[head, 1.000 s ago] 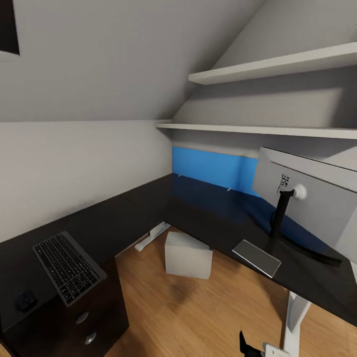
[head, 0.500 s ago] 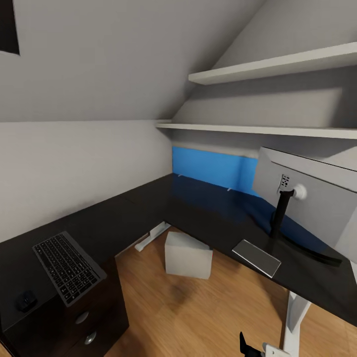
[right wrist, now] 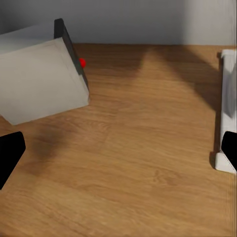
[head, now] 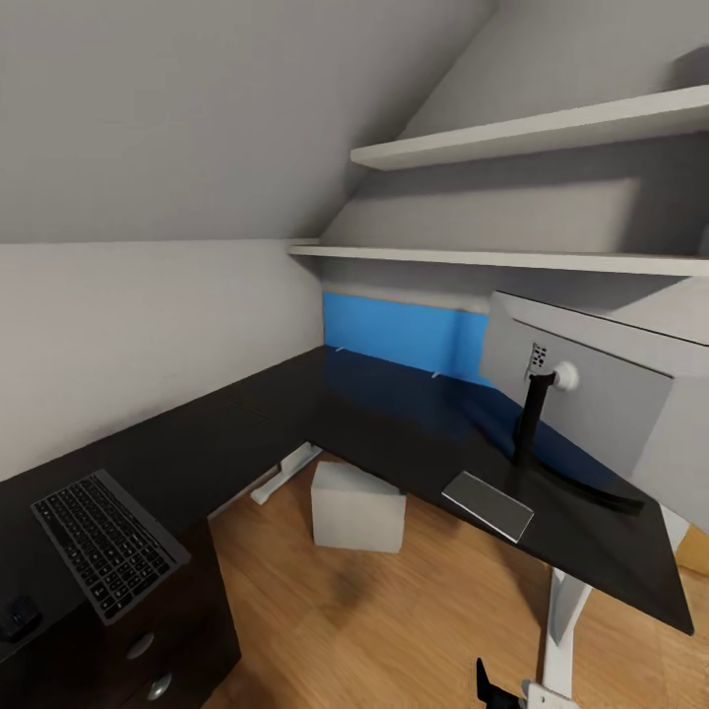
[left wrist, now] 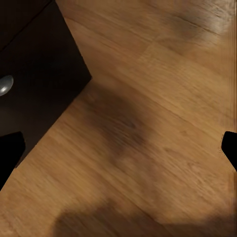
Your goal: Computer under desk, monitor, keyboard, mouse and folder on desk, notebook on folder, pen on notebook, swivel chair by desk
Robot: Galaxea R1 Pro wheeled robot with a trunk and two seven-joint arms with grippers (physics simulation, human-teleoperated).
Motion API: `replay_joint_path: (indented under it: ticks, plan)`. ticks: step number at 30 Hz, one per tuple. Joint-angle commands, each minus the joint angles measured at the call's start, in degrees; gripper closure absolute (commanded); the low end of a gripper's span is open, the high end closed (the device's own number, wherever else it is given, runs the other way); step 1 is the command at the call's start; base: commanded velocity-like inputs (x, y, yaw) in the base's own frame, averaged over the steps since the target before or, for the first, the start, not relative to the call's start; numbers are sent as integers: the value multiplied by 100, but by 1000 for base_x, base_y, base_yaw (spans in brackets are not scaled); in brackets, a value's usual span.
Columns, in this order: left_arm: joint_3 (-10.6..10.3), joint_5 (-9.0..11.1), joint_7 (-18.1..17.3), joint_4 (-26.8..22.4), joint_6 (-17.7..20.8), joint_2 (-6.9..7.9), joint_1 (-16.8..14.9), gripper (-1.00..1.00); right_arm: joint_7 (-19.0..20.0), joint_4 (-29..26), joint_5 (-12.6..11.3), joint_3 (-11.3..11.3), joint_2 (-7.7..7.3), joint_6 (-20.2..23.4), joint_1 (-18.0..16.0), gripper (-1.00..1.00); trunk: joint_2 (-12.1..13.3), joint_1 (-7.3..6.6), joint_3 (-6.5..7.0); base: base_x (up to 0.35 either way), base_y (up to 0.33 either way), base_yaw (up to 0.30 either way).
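The L-shaped desk (head: 246,433) with its glossy black top and blue back panel fills the corner. On its right wing stands the monitor (head: 581,394), its grey back towards me. A small thin grey rectangle (head: 486,505), apparently the notebook, lies by the stand. The keyboard (head: 103,544) lies on the left wing, with the mouse (head: 18,618) beside it at the picture's edge. The white-grey computer (head: 356,507) (right wrist: 42,74) sits on the floor under the desk. My left gripper (left wrist: 118,153) and right gripper (right wrist: 118,153) hang open over the floor, holding nothing. The folder, swivel chair and pen are out of view.
A black drawer unit (head: 148,650) (left wrist: 34,64) with round knobs stands under the desk's left wing. A white desk leg (head: 557,615) (right wrist: 227,113) rises at the right. Two white wall shelves (head: 512,258) hang above the desk. Light wood floor (head: 394,611) lies between.
The whole picture has slid to the left, so the camera has turned to the right. The things on the desk and the floor have not moved.
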Motion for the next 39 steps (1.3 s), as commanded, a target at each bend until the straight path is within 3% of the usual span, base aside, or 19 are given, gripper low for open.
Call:
replay_joint_path:
  ticks: [1, 19, 32, 39]
  plan:
    - [-49, 54, 36, 3, -23, 4, -5, -100, 60, 7, -49, -17, 0, -13, -5, -100, -3, 0, -4, 0, 0, -250]
    - [-49, 54, 36, 3, -23, 4, -5, -100, 57, 15, -51, -10, 0, -2, -5, -100, -3, 0, 1, 0, 0, -258]
    - [-33, 58, 36, 3, -14, 20, -5, -100, 56, -7, -56, -24, -8, 0, -5, -100, -3, 0, 0, 0, 0, -29]
    - [-37, 53, 63, 196, -60, -135, -5, -100, 13, 221, -87, -18, -17, 0, 159, -100, -3, 0, 0, 0, 0, 0]
